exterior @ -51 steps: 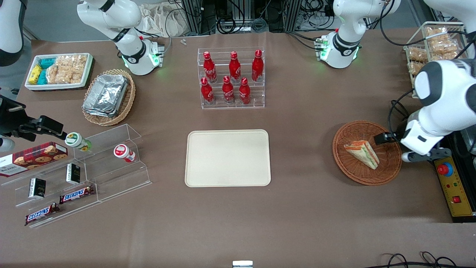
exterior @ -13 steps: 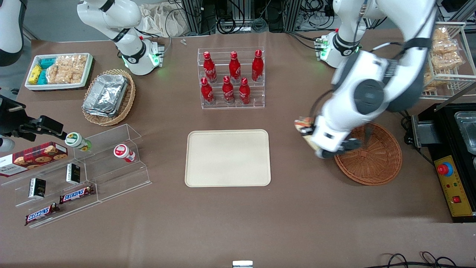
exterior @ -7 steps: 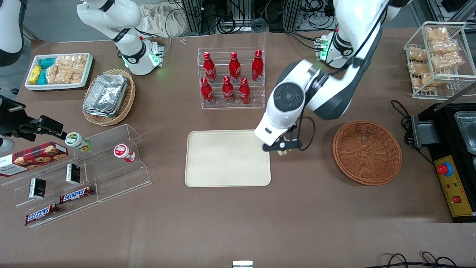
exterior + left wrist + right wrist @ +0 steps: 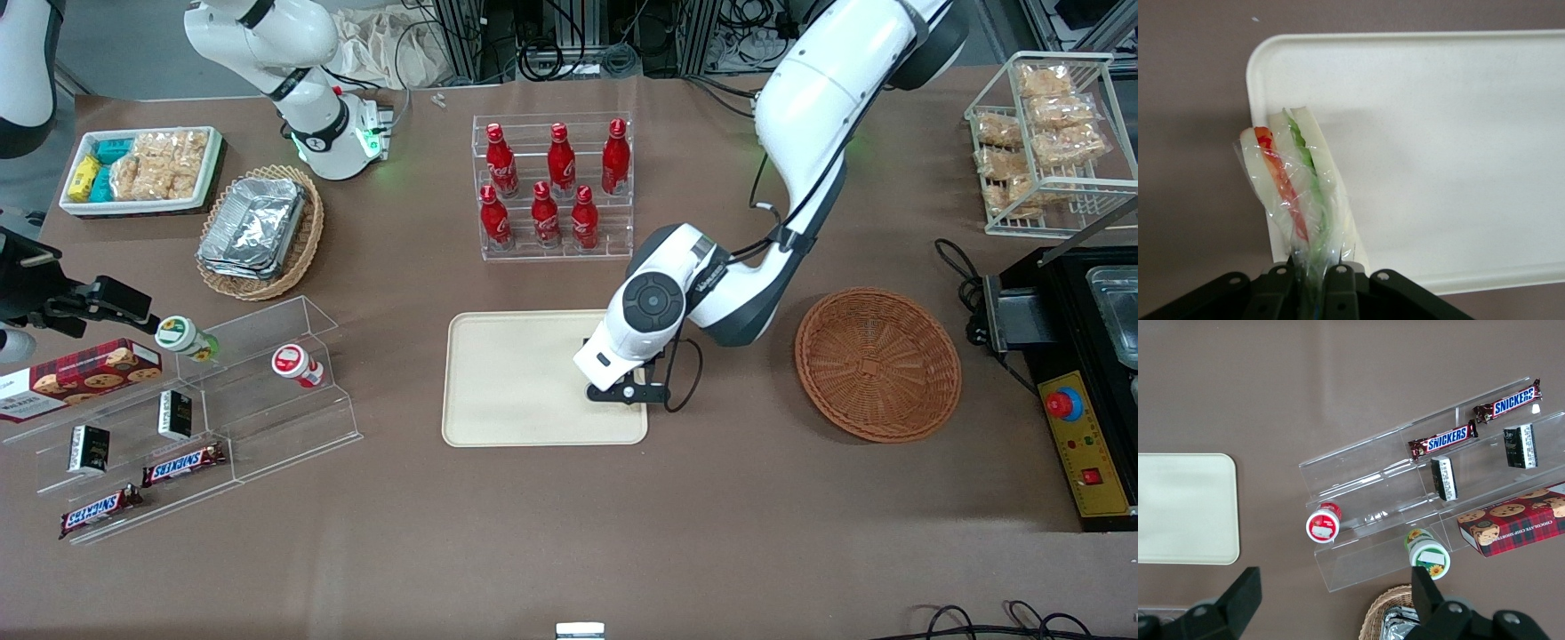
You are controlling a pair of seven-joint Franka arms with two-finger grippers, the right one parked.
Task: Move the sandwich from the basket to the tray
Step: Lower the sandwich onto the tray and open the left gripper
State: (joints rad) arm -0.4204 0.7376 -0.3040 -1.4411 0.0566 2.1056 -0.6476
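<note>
The pincer (image 4: 1315, 280) grips the wrapped sandwich (image 4: 1295, 183) over the tray (image 4: 516, 391) rim, right of centre frame; released there, it could tip onto the surface (image 4: 711, 516).

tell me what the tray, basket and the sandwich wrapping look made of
Tray: probably matte cream plastic or melamine, smooth with a low moulded rim. Basket: reddish-brown woven wicker, weave visible. Sandwich, held by the gripper over the tray: clear glossy film, crinkled with highlights.
</note>
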